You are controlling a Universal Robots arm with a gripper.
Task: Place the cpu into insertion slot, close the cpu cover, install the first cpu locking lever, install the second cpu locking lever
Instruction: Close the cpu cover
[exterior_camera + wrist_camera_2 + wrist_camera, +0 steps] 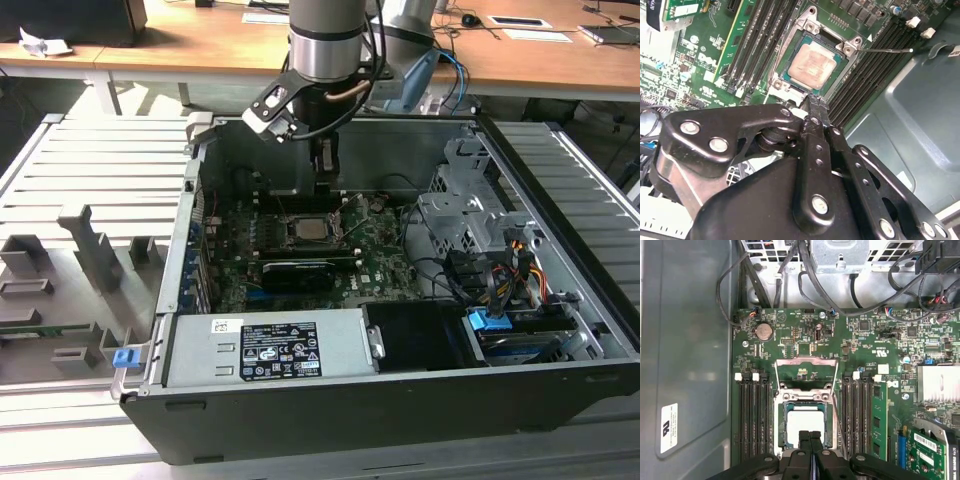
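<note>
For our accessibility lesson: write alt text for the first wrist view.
The cpu sits in its socket on a green motherboard, with the cover standing open. The shut gripper is poised over the cpu's edge; memory slots flank the socket.

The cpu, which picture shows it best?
The second wrist view: the cpu shows big, its whole pale top uncovered. In the first wrist view the gripper hides one edge. In the exterior view it looks small and far off.

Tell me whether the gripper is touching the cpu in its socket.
Apart. In the exterior view the gripper hangs above the motherboard, with a clear gap down to the cpu.
</note>
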